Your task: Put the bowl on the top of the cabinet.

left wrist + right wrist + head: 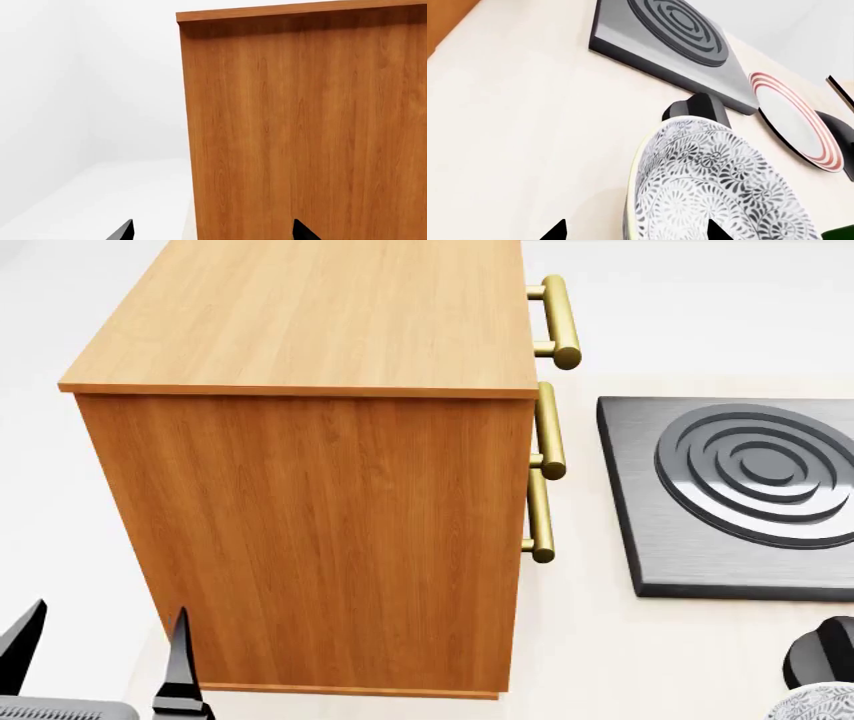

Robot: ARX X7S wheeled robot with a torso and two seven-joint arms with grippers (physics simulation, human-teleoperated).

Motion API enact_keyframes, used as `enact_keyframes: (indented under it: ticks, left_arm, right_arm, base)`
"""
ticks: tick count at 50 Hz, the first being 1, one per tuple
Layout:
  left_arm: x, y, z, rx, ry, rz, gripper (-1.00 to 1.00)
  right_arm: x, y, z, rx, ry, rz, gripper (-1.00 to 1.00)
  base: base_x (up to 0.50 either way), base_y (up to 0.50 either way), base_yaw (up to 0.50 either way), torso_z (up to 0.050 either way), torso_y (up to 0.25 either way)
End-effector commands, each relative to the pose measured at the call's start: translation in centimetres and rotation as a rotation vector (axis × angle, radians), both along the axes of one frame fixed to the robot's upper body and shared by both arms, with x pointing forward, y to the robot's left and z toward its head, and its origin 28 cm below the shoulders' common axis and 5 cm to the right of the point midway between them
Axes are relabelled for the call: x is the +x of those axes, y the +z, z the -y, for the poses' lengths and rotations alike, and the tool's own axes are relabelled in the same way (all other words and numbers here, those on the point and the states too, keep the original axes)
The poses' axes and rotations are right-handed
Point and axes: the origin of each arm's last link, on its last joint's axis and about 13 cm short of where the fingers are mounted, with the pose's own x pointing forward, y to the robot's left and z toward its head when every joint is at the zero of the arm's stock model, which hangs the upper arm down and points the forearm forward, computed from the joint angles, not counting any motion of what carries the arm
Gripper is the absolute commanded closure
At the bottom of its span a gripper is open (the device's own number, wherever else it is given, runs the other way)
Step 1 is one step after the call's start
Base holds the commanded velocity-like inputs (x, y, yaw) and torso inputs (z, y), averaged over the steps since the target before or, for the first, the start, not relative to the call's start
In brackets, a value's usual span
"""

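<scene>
Fingers of the right gripper [634, 232] stand apart, empty, over the bowl [720, 185] on the bench [527, 125]. Left gripper [210, 232] likewise spread, facing the cabinet [307, 130] side.

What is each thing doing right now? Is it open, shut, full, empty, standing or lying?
Cabinet: upright, top bare, fronts look shut.
Bowl: on the counter, empty, not lifted.
Plate: lying flat, empty.
Burner: flat on the counter, nothing on it.
Left gripper: fingers apart, holding nothing, beside the cabinet.
Right gripper: fingers apart, at the bowl's rim, not clamped.
</scene>
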Motion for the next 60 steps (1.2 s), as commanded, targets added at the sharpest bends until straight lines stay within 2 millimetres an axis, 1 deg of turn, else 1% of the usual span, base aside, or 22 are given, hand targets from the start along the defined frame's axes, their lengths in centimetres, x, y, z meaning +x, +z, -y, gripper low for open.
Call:
enact_keyframes:
  ticks: [1,28,29,47,54,60]
  left_arm:
    - [0.0,0.0,0.0,0.000,0.000,0.000,-1.00]
    - [0.0,-0.1,-0.1,-0.003,0.002,-0.001,-1.00]
    - [0.0,-0.1,-0.1,-0.003,0.002,-0.001,-1.00]
    - [-0.1,-0.1,0.0,-0.002,0.002,0.000,-1.00]
    - [-0.1,-0.1,0.0,-0.003,0.002,0.001,-1.00]
    - [-0.2,0.0,-0.1,-0.003,0.004,0.003,-1.00]
  right_arm:
    - [0.1,-0.3,0.0,0.004,-0.002,-0.004,-1.00]
    - [0.4,-0.5,0.2,-0.001,-0.023,0.001,-1.00]
    - [0.4,-0.5,0.2,-0.002,-0.026,0.006,1.00]
    - [0.3,-0.4,0.2,0.004,-0.018,0.006,1.00]
    - [0.6,1.1,0.0,-0.002,-0.010,0.045,1.00]
    - [1.2,3.0,-0.5,-0.005,0.009,0.099,1.00]
  base:
    - [0.00,0.00,0.00,0.000,0.000]
    - [0.00,0.00,0.00,0.000,0.000]
    - [0.00,0.00,0.00,0.000,0.000]
    - [0.00,0.00,0.00,0.000,0.000]
    - [0.00,0.00,0.00,0.000,0.000]
    - [0.00,0.00,0.00,0.000,0.000]
